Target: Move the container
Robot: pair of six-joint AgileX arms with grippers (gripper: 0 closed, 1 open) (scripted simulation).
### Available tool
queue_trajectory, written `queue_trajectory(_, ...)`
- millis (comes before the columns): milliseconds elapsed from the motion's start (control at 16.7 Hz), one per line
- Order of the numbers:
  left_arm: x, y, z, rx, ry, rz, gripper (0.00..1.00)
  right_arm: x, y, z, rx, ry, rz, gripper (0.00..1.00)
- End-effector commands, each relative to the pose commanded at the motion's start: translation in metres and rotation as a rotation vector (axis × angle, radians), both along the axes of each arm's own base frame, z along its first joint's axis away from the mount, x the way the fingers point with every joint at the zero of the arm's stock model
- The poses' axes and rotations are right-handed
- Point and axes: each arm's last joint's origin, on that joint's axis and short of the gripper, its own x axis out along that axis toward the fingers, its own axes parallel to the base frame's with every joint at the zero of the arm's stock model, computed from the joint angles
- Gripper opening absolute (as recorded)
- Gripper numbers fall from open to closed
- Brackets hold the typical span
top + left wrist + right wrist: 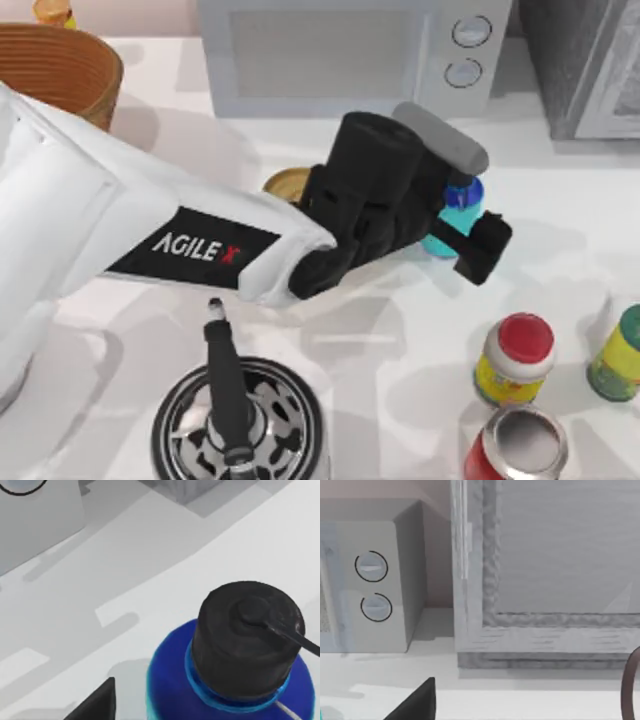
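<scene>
Closest under the left wrist camera sits the container (235, 665), its black cap and blue shoulder seen almost straight down, so it stands upright with its long axis vertical, right beneath the wrist. One dark fingertip (95, 702) shows beside it, apart from the bottle on that side. From above, the left gripper (462, 222) reaches in from the table's left and brackets the container (455, 215) near the middle of the white table (400, 330), in front of the microwave (330, 50). One finger lies on the far side of the bottle, the other on the near side; whether the pads press on it I cannot tell, since the wrist body hides the contact. My judgement is that the grasp is at or just short of closing, and the left arm is plainly the nearer one.

Behind the wrist a yellow tin can (287, 183) stands close by. Farther off toward the right are a red-lidded jar (515, 358) and a red can (517, 445).

The right wrist camera faces the microwave and a grey cabinet (555, 580), well away from the bottle.
</scene>
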Motion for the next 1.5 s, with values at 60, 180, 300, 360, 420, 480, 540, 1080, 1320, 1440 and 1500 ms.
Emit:
queue_trajectory(60, 0.006, -0.005, -0.008, 0.001, 0.001, 0.0, 1.0, 0.0, 0.0, 0.0, 0.0, 0.0, 0.0, 1.0)
queue_trajectory(180, 0.017, -0.013, -0.024, 0.001, 0.002, 0.0, 1.0, 0.0, 0.0, 0.0, 0.0, 0.0, 0.0, 1.0)
queue_trajectory(300, 0.025, -0.018, -0.037, 0.001, 0.002, 0.0, 1.0, 0.0, 0.0, 0.0, 0.0, 0.0, 0.0, 1.0)
queue_trajectory(360, 0.027, -0.019, -0.041, 0.001, 0.002, 0.0, 1.0, 0.0, 0.0, 0.0, 0.0, 0.0, 0.0, 1.0)
queue_trajectory(420, 0.028, -0.019, -0.042, 0.001, 0.001, 0.0, 1.0, 0.0, 0.0, 0.0, 0.0, 0.0, 0.0, 1.0)
queue_trajectory(480, 0.028, -0.019, -0.042, 0.001, 0.001, 0.0, 1.0, 0.0, 0.0, 0.0, 0.0, 0.0, 0.0, 1.0)
queue_trajectory(540, 0.028, -0.019, -0.042, 0.001, 0.001, 0.0, 1.0, 0.0, 0.0, 0.0, 0.0, 0.0, 0.0, 1.0)
queue_trajectory(1080, 0.028, -0.019, -0.042, 0.001, 0.001, 0.0, 0.4, 0.0, 0.0, 0.0, 0.0, 0.0, 0.0, 1.0)
queue_trajectory(1320, 0.028, -0.019, -0.042, 0.001, 0.001, 0.0, 0.1, 0.0, 0.0, 0.0, 0.0, 0.0, 0.0, 1.0)
queue_trajectory(1440, 0.028, -0.019, -0.042, 0.001, 0.001, 0.0, 0.0, 0.0, 0.0, 0.0, 0.0, 0.0, 0.0, 1.0)
queue_trajectory(1500, 0.028, -0.019, -0.042, 0.001, 0.001, 0.0, 0.0, 0.0, 0.0, 0.0, 0.0, 0.0, 0.0, 1.0)
